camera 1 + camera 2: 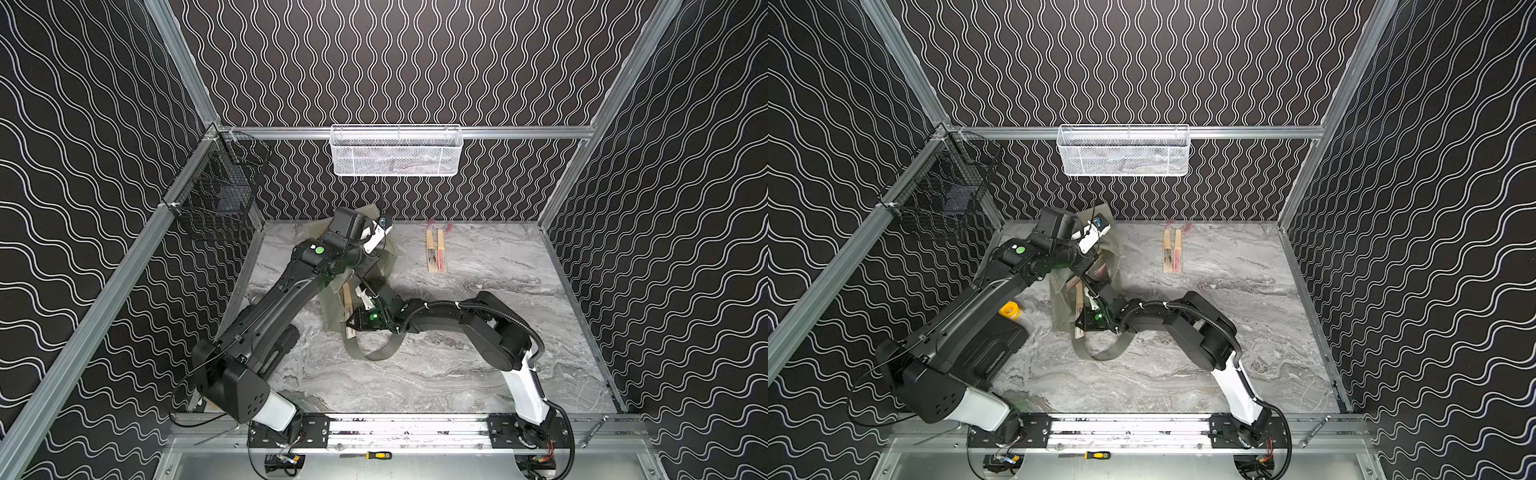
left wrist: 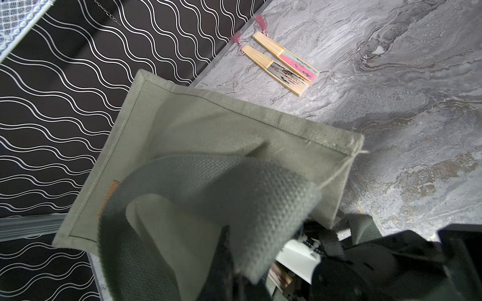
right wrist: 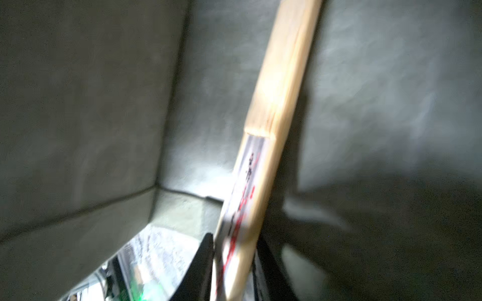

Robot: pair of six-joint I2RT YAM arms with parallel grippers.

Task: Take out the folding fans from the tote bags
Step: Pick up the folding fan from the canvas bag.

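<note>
The grey-green tote bag (image 1: 334,305) lies on the marble table with its mouth towards the front. My left gripper (image 1: 384,227) is shut on one strap handle (image 2: 234,198) and holds that side of the bag up; the strap hides its jaws in the left wrist view. My right gripper (image 3: 233,242) is inside the bag, and both black fingers press on a folding fan (image 3: 276,86) of light wood with a red-and-black patterned part. Two more folding fans (image 1: 430,251) (image 1: 441,250) lie side by side on the table at the back right, pink tassels towards the wall.
A white mesh basket (image 1: 395,149) hangs on the back rail above the bag. A black wire basket (image 1: 216,195) hangs at the left rail. A yellow roll (image 1: 1010,311) lies by the left arm. The second strap (image 1: 374,355) loops over the table in front of the bag.
</note>
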